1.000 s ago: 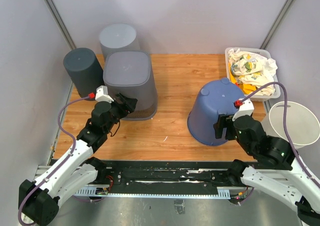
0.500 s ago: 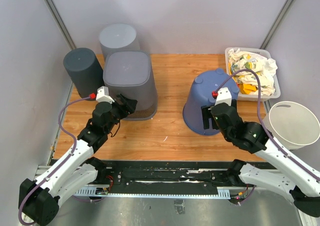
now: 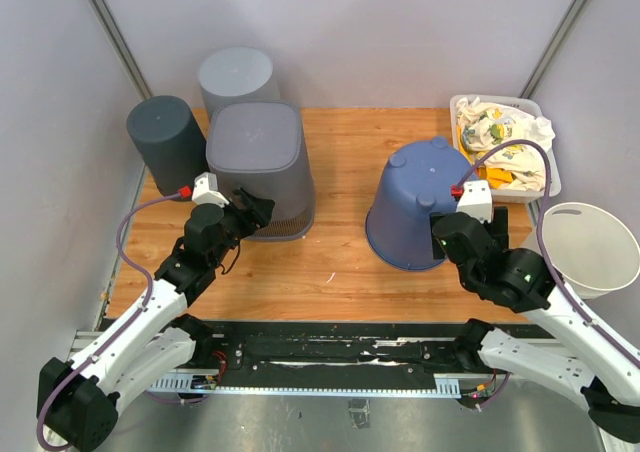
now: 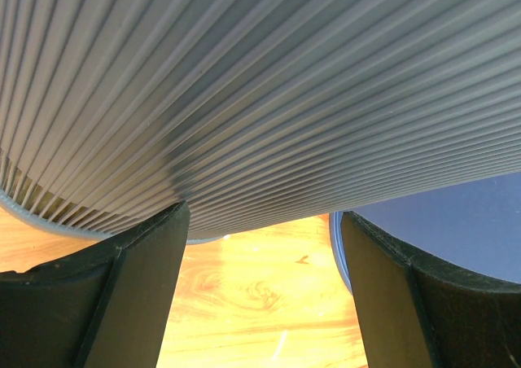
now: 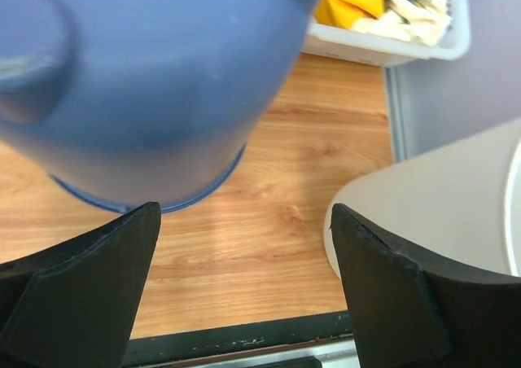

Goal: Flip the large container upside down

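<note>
Since the last frame my right pincer (image 5: 244, 213) has swung rightward beside the blue bucket (image 3: 415, 197), which sits upside down, centre-right on the tabletop (image 3: 345, 162). I see both it and the left pincer (image 4: 262, 215) gaping wide, empty.

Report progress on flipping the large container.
Done: the blue bucket stands bottom-up on the table. In hand: nothing; the right gripper is open beside it, the left gripper open by the ribbed bin. Left: probably only backing away.
</note>
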Motion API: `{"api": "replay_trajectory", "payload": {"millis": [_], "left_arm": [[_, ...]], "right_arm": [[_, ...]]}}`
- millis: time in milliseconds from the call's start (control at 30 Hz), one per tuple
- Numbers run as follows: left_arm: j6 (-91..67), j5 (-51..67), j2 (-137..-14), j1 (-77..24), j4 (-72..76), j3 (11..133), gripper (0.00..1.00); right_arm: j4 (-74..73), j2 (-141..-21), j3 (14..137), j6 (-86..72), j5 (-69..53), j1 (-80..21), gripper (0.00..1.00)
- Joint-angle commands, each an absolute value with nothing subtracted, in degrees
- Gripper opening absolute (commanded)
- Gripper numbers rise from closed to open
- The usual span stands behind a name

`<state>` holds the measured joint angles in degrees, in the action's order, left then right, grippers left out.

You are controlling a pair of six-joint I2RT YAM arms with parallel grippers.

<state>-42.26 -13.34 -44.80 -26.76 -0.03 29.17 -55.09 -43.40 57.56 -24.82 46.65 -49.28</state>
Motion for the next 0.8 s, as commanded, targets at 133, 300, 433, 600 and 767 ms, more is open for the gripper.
{"api": "replay_trajectory", "payload": {"millis": [133,300,433,600,767], "left_arm": [[-41.3,-13.4,-43.9,-26.8,1.7,28.4,0.80],[-41.2,-13.5,-43.7,-26.8,1.7,28.2,0.80],[-41.2,-13.4,-43.8,-26.8,1.7,28.1,0.80],[-41.0,-13.7,-43.9,-26.8,1.8,28.1,0.80],[-40.9,-13.7,-44.2,-26.9,1.8,28.3,0.80]], "right_arm": [[-51.2,-43.5,54.6,-28.1,56.9,-42.7,0.87],[-41.5,-45.0,50.9,-25.9,53.9,-36.9,0.87],[-33.2,-46.7,47.9,-24.5,48.9,-31.3,0.87],[-23.2,-48.1,44.8,-22.5,44.2,-30.3,0.86],[-13.7,-54.4,45.1,-20.9,39.4,-30.3,0.85]]}}
